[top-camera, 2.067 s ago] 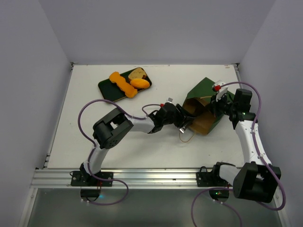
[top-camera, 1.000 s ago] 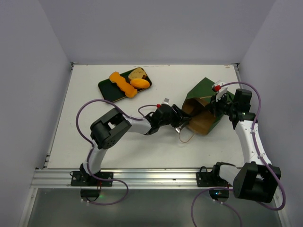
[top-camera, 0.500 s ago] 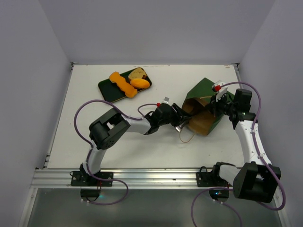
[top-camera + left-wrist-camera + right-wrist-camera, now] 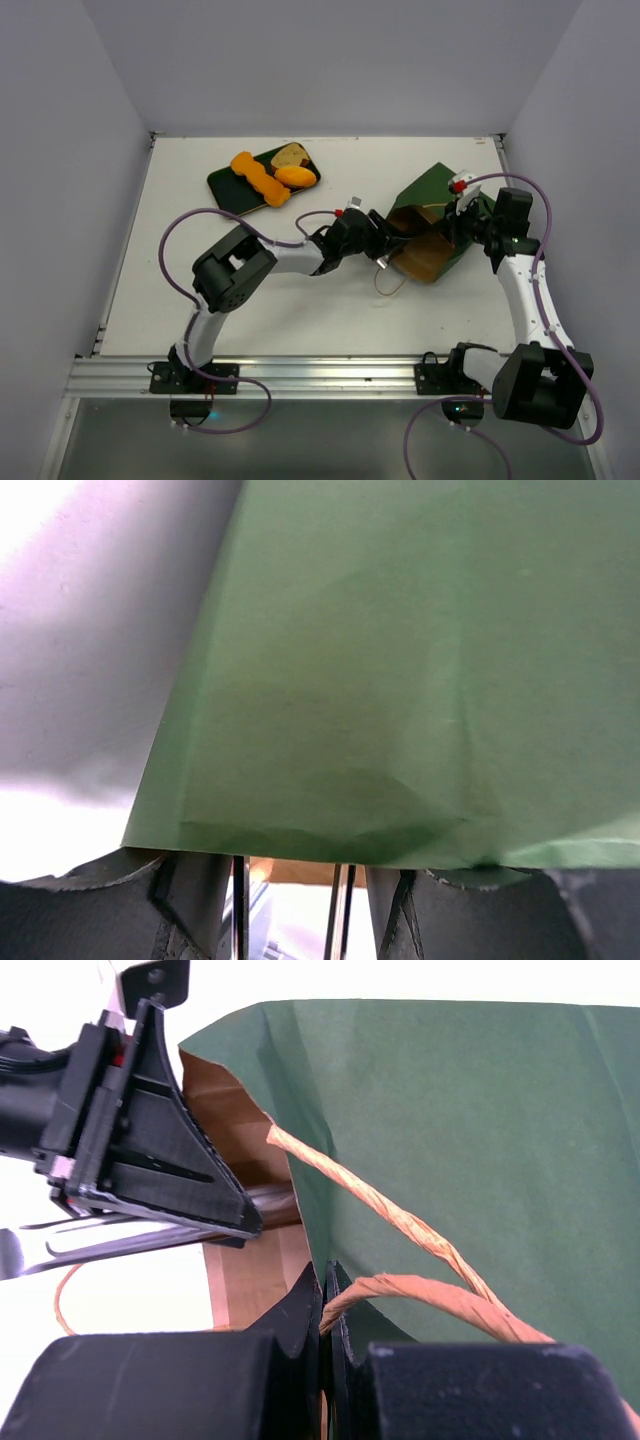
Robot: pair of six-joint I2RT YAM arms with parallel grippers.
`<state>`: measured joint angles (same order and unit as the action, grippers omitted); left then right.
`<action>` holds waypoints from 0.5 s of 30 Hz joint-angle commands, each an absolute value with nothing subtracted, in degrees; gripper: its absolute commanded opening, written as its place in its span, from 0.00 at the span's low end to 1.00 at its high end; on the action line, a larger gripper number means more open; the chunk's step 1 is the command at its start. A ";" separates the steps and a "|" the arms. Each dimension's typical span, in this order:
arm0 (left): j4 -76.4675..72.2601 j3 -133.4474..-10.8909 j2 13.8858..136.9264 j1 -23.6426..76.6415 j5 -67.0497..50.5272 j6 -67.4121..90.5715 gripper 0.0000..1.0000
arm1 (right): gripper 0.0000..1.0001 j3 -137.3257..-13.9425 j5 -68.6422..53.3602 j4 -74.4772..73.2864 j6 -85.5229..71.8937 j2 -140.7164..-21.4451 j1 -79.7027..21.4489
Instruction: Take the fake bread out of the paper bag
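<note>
The paper bag [image 4: 437, 190] lies on its side at the right, its mouth facing left and showing brown inside. My right gripper [image 4: 462, 214] is shut on the bag's rim beside a string handle [image 4: 400, 1218], and its closed jaws show in the right wrist view [image 4: 327, 1295]. My left gripper [image 4: 379, 249] is at the bag's mouth, also seen from the right wrist [image 4: 150, 1160]. In the left wrist view its fingers [image 4: 190, 905] stand apart, with the tips hidden under the green bag wall [image 4: 400, 680]. Fake bread lies outside the bag: an orange twist [image 4: 262, 179], an orange roll [image 4: 296, 176] and a brown slice [image 4: 291, 155]. No bread shows inside the bag.
The bread pieces rest on a dark green flat tray [image 4: 226, 185] at the back left. The bag's second string handle [image 4: 390, 286] loops onto the white table in front of the mouth. Grey walls close in the table on three sides.
My left gripper has shifted a little away from me and up against the bag's mouth. The bag and the right arm have not moved.
</note>
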<state>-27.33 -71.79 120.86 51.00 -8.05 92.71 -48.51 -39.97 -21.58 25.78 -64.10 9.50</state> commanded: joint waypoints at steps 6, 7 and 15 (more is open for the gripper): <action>-23.29 -77.25 123.48 50.45 -8.61 89.74 0.54 | 0.00 -48.69 -42.71 -20.30 25.93 -63.72 9.76; -23.20 -77.86 123.66 50.45 -8.70 89.56 0.54 | 0.00 -48.69 -42.80 -20.30 25.93 -63.72 9.84; -24.07 -79.02 125.07 50.45 -10.02 89.12 0.38 | 0.00 -48.69 -42.72 -20.39 26.02 -63.63 9.76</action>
<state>-23.81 -77.45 124.62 51.00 -9.50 90.43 -48.51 -39.83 -21.63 25.78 -64.12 9.82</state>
